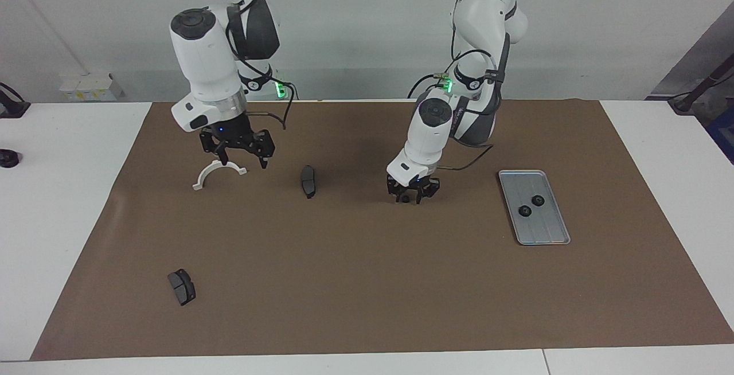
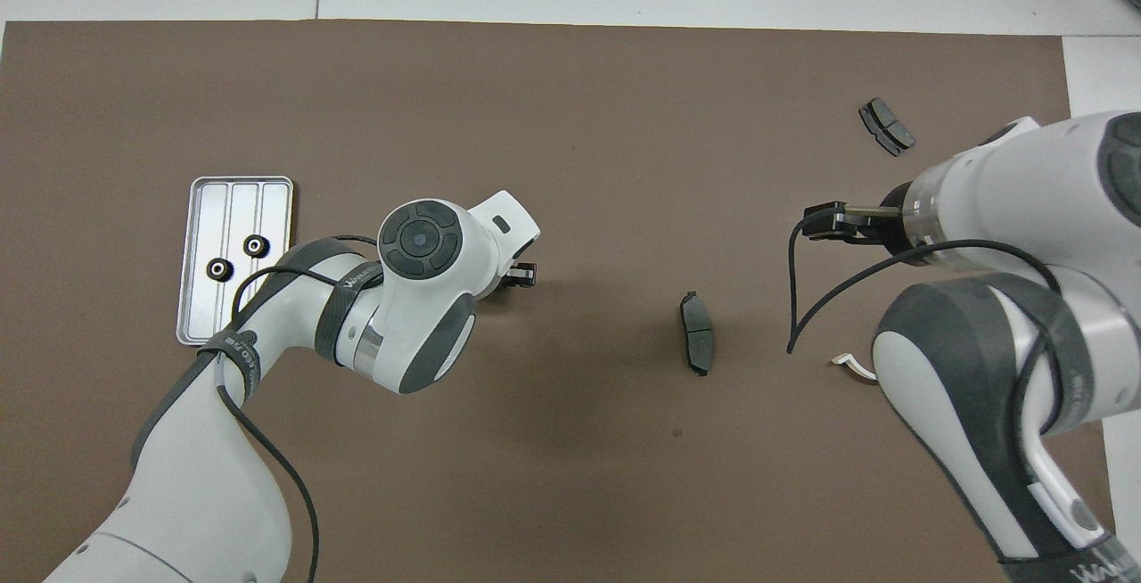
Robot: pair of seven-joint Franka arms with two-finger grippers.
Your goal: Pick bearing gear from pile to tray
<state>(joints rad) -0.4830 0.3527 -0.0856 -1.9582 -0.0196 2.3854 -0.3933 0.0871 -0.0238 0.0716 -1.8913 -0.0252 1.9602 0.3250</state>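
Here the left gripper [image 1: 413,198] sits low around a tiny black gear [image 1: 405,198] on the brown mat [image 1: 367,283], jaws half closed, grip unclear; the hard, light, rolly gear needs pinching across its round sides.

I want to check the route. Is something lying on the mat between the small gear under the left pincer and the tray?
Nothing visible: the mat between the small gear under the left pincer and the tray lies bare.
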